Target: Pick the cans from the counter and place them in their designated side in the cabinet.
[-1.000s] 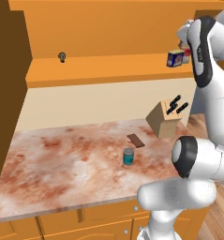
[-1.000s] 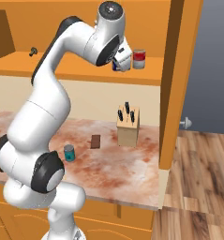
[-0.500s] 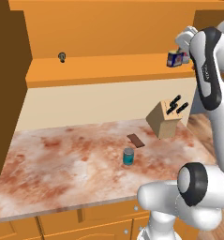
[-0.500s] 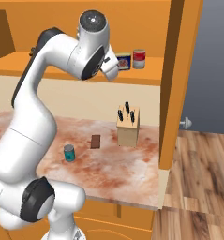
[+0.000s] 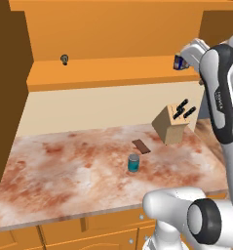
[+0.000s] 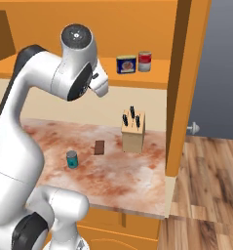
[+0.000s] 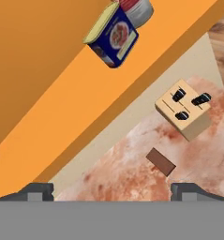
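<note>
Right base view shows the arm swung back from the cabinet (image 6: 137,80) shelf since a second ago, leaving the dark blue can (image 6: 126,64) standing there just beside the red-and-grey can (image 6: 145,61). In the hand view the gripper (image 7: 111,190) has its fingertips (image 7: 38,190) spread wide, holding nothing. The teal can (image 5: 133,162) stands upright on the counter (image 5: 49,176), near a small brown block (image 5: 141,146) and apart from the knife block (image 5: 172,123). Broad open worktop lies to its left, and most of the shelf's length is free.
</note>
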